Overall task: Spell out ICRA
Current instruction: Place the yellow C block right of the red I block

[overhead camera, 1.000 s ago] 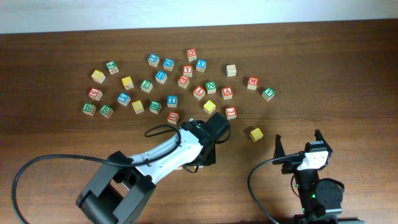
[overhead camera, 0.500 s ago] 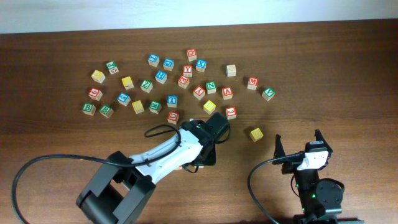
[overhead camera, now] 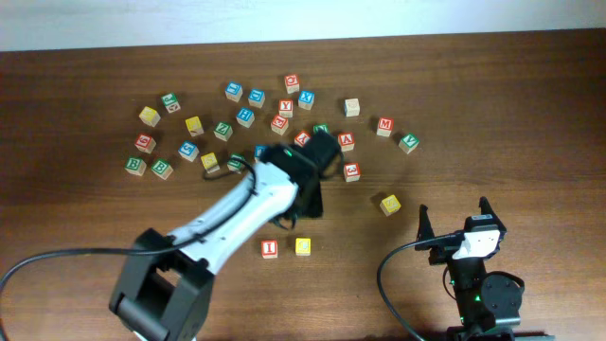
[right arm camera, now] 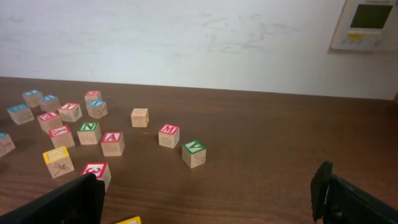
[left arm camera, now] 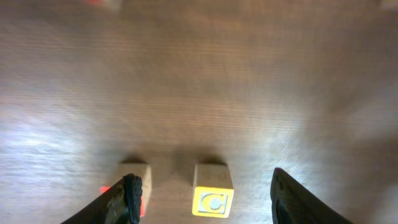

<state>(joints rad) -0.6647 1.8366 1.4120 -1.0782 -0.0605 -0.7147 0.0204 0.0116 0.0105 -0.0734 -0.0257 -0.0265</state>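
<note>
The red-faced I cube (overhead camera: 270, 248) and the yellow-faced C cube (overhead camera: 303, 246) stand side by side near the front of the table. In the left wrist view the C cube (left arm camera: 212, 190) lies between my fingers' lines of sight, and the red cube (left arm camera: 142, 185) is partly behind the left finger. My left gripper (overhead camera: 318, 152) (left arm camera: 204, 180) is open and empty, raised over the near edge of the cube cluster. A red A cube (right arm camera: 112, 142) (overhead camera: 346, 141) sits right of it. I cannot pick out the green R. My right gripper (overhead camera: 454, 220) (right arm camera: 205, 193) is open and empty.
Several loose letter cubes spread across the far half of the table. The red cube marked 3 (overhead camera: 351, 171) and a stray yellow cube (overhead camera: 390, 203) lie right of the left arm. A green V cube (right arm camera: 194, 152) and a red M cube (right arm camera: 168, 134) lie further right.
My left arm has swung from the front of the table back toward the cluster, uncovering the I and C cubes. The right arm has not moved.
</note>
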